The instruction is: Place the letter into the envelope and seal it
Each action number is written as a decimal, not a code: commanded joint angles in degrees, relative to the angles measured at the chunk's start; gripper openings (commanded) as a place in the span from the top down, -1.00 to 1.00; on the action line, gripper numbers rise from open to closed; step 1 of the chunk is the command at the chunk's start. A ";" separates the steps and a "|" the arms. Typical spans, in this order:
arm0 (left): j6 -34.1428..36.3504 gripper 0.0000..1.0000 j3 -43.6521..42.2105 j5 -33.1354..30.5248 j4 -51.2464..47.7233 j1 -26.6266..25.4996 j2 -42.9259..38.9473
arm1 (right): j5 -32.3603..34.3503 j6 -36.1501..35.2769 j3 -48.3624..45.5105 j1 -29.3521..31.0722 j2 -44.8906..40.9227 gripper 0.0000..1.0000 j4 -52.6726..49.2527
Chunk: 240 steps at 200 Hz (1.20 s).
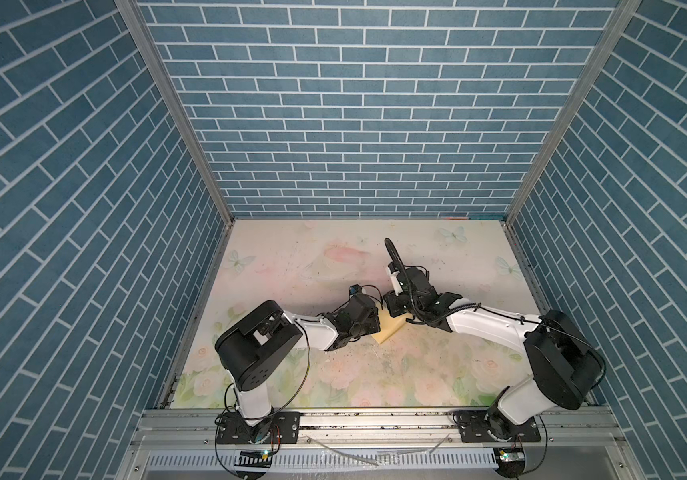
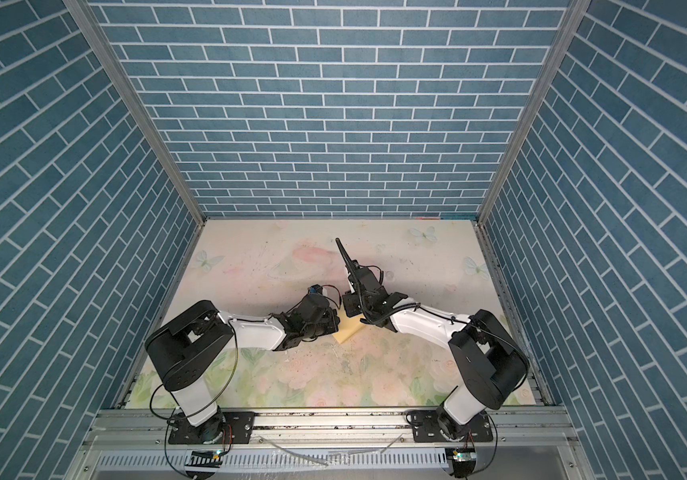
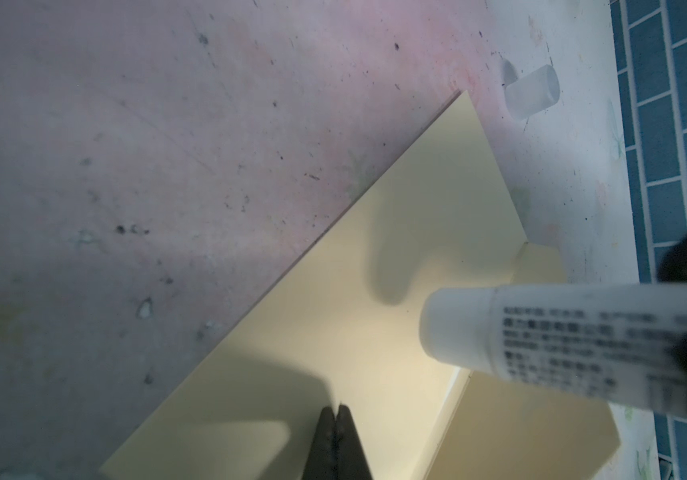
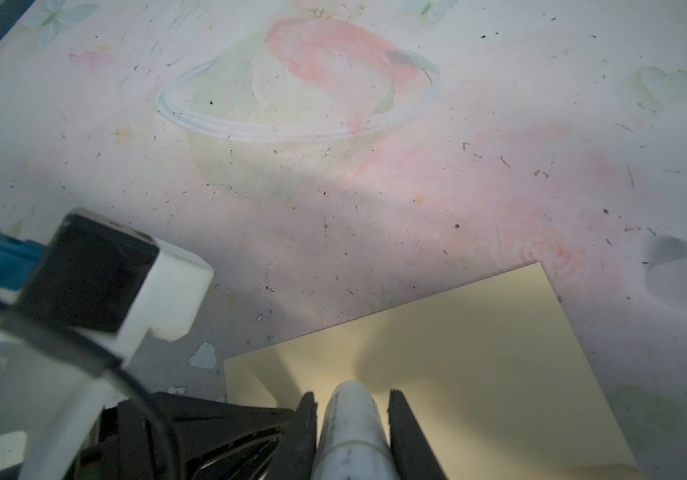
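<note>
Here, clenched left hand sits over envelope; right hand grasps glue stick above it. Risk: envelope slides under the stroke, smearing glue onto table.

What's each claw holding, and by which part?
Right claw grips the glue stick by its barrel. Left claw is shut over the envelope; hold unclear.
</note>
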 commanded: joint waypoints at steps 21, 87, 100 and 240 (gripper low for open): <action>-0.10 1.00 -2.86 -2.18 -8.92 1.13 2.57 | 0.61 -1.89 -0.35 0.73 1.46 1.00 -1.22; -0.16 1.00 -2.86 -2.30 -8.90 1.21 2.67 | 1.53 -3.47 0.11 1.26 3.71 1.00 -3.37; -0.18 1.00 -2.86 -2.39 -8.98 1.21 2.67 | 1.99 -3.88 0.29 1.26 4.68 1.00 -3.71; 0.23 1.00 -2.07 -3.14 -11.23 1.21 3.29 | 6.75 -5.13 1.01 -1.75 6.38 1.00 -5.31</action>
